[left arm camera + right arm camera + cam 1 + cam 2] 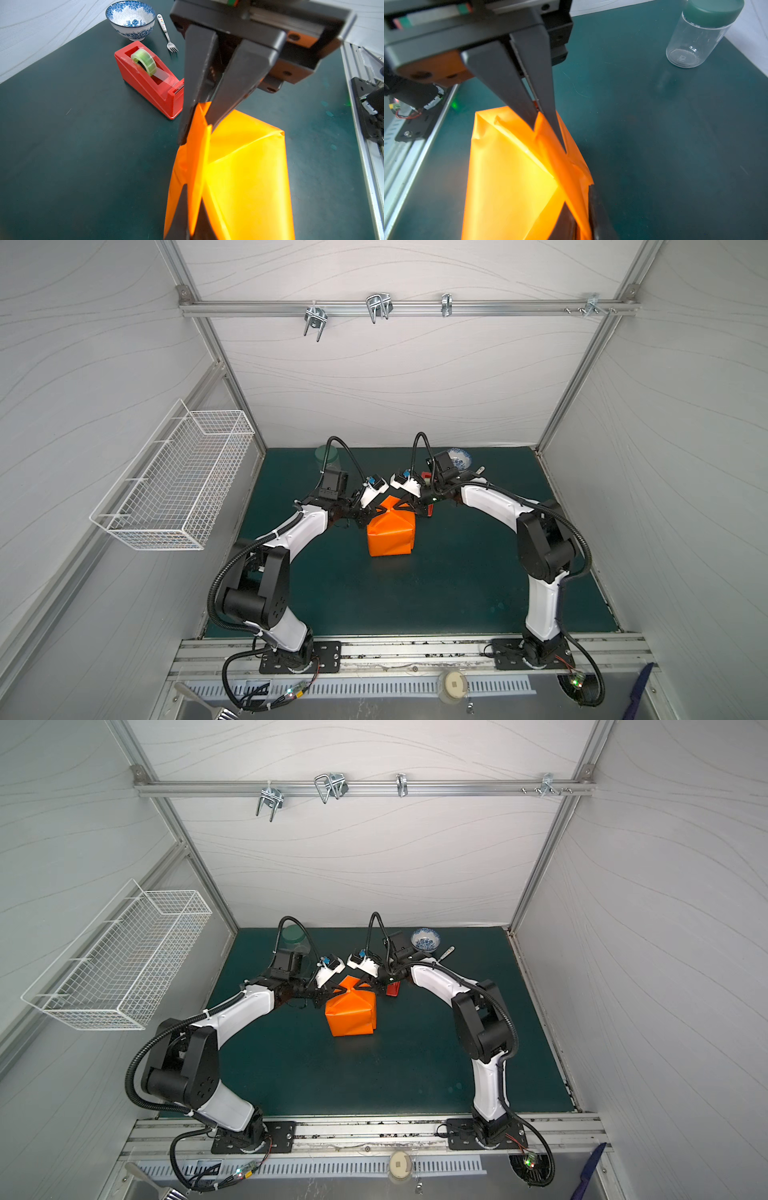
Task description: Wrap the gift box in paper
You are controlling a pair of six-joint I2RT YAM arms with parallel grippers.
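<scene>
Left gripper: fingers pressed together, pinching top ridge of paper. Right gripper: fingers narrowly apart around same ridge, opposite left; grip cannot be told. Below fingers: paper stands folded as parcel, gift box hidden inside. Behind right fingers: red tape dispenser.

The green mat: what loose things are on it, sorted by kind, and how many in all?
Orange paper parcel: 1
Red tape dispenser: 1
Blue-and-white bowl: 1
Fork: 1
Clear jar with green lid: 1
Total: 5
</scene>
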